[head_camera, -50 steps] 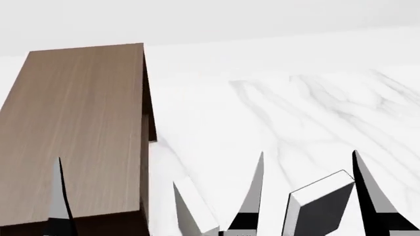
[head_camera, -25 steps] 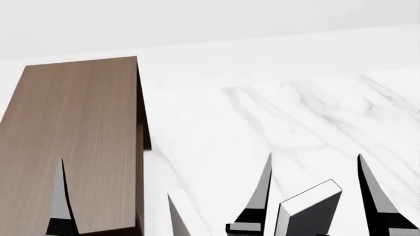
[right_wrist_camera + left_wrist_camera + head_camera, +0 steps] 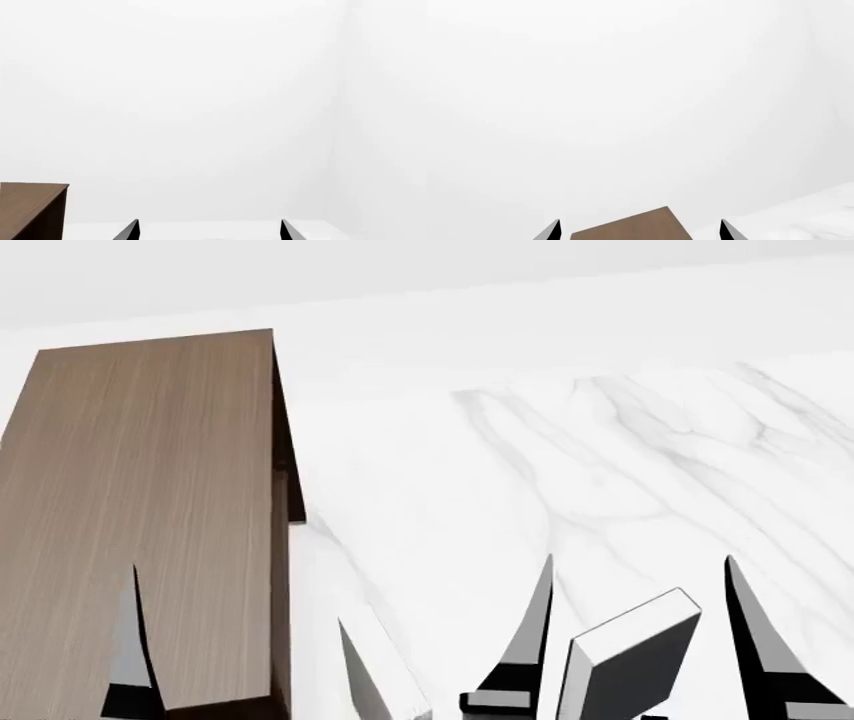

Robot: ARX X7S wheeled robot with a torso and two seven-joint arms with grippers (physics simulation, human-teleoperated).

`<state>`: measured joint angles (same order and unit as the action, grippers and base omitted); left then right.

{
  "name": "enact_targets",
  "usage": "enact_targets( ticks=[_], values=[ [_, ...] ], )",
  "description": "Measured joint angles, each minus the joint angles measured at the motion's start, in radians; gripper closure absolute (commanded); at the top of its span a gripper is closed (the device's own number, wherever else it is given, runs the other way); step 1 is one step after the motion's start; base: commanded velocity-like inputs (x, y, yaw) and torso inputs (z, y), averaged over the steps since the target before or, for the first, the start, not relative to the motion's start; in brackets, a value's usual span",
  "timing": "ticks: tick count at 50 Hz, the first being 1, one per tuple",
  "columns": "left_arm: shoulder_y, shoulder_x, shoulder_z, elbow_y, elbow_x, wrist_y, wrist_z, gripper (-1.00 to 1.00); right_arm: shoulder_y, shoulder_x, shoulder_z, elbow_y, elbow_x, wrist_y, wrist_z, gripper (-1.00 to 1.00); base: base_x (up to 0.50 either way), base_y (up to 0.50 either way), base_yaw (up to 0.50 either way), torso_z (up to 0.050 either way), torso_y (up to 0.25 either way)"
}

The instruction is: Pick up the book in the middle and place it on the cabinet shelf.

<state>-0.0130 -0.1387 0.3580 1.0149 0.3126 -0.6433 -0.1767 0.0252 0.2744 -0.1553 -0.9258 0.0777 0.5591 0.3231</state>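
Both grippers gape — right gripper (image 3: 638, 585) hasn't reached the book (image 3: 627, 655) yet

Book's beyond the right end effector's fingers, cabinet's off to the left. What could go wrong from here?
1. The thick charcoal hardback book sits tilted beyond the right end effector, not yet reached, so it may slip when gripped.
2. The left end effector hangs over the tall brown wood-grain cabinet top, possibly blocking placement.

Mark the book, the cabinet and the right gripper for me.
book (image 3: 638, 662): head view, on its dark cover.
cabinet (image 3: 147, 490): head view, on its flat wood-grain top.
right gripper (image 3: 638, 640): head view, midway between its two fingertips.
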Motion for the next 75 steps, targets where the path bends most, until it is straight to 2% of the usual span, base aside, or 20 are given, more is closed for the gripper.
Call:
enact_targets(
  ticks=[18,31,35,44,54,63,75],
  values=[
    [-0.003,0.004,0.005,0.009,-0.002,-0.014,0.007,-1.0,0.003,0.009,-0.013,0.005,0.007,0.007,0.009,-1.0,0.0,0.0,0.0,0.026,-0.175],
    [0.016,0.077,-0.036,0.021,0.01,0.005,0.076,-1.0,0.005,0.013,-0.016,0.004,0.016,0.014,0.016,-1.0,0.0,0.0,0.0,0.0,0.0],
    [0.028,0.088,-0.045,0.023,0.002,0.01,0.083,-1.0,0.032,0.006,0.001,-0.024,0.037,0.064,0.022,-1.0,0.0,0.0,0.0,0.0,0.0],
    [0.037,0.098,-0.055,0.023,-0.012,0.008,0.083,-1.0,0.293,-0.053,0.048,0.011,0.126,0.307,0.035,-1.0,0.0,0.0,0.0,0.0,0.0],
    [0.033,0.09,-0.055,0.022,-0.009,-0.003,0.069,-1.0,0.625,-0.12,0.065,0.299,0.142,0.444,0.077,-1.0,0.0,0.0,0.0,0.0,0.0],
    [0.031,0.098,-0.069,0.023,0.007,-0.005,0.08,-1.0,0.862,-0.178,0.115,0.609,0.143,0.453,0.135,-1.0,0.0,0.0,0.0,0.0,0.0],
    [0.024,0.098,-0.092,0.022,-0.005,-0.005,0.075,-1.0,1.134,-0.228,0.157,1.124,0.2,0.309,0.362,-1.0,0.0,0.0,0.0,0.0,0.0]
  ],
)
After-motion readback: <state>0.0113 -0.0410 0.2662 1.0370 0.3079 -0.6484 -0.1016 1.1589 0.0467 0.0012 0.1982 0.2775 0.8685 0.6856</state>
